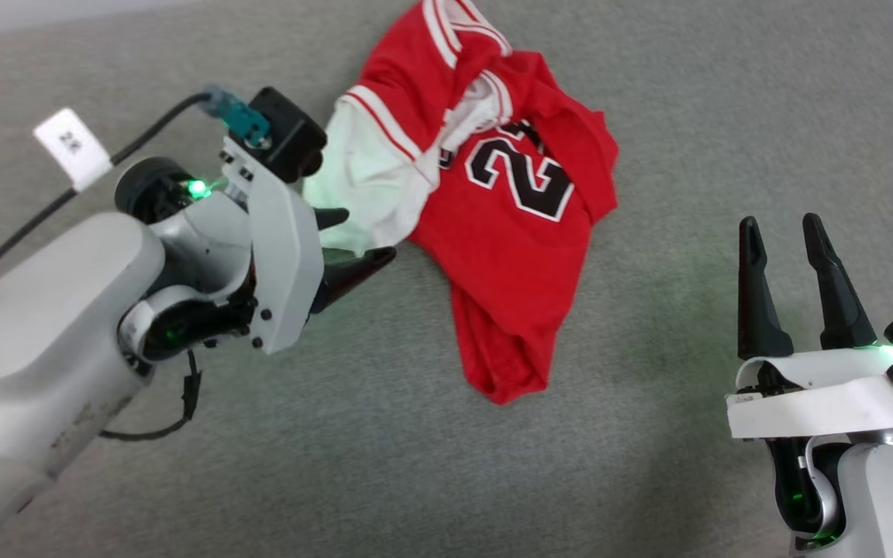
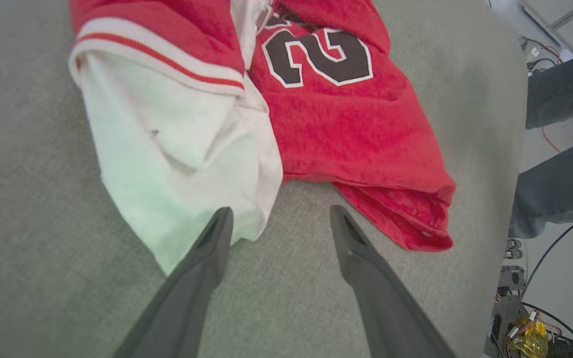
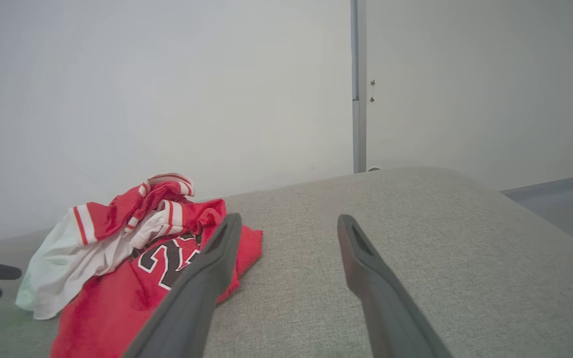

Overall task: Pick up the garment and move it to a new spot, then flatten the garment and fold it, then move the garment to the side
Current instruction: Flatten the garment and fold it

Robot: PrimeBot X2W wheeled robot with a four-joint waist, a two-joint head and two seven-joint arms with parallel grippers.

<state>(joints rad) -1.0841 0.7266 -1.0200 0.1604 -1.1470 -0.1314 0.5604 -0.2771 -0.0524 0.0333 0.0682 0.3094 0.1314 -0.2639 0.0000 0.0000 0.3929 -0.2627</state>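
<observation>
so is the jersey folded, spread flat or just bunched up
Bunched up. The garment lies crumpled on the grey cloth surface, its white sleeve twisted out and a fold hiding part of the numerals.

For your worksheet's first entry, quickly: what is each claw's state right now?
Left claw: open, tips at the white sleeve of the garment, nothing gripped.
Right claw: open, empty, apart from the garment.

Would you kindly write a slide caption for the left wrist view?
Open left gripper poised at the white sleeve of the crumpled garment on a grey surface.
</observation>
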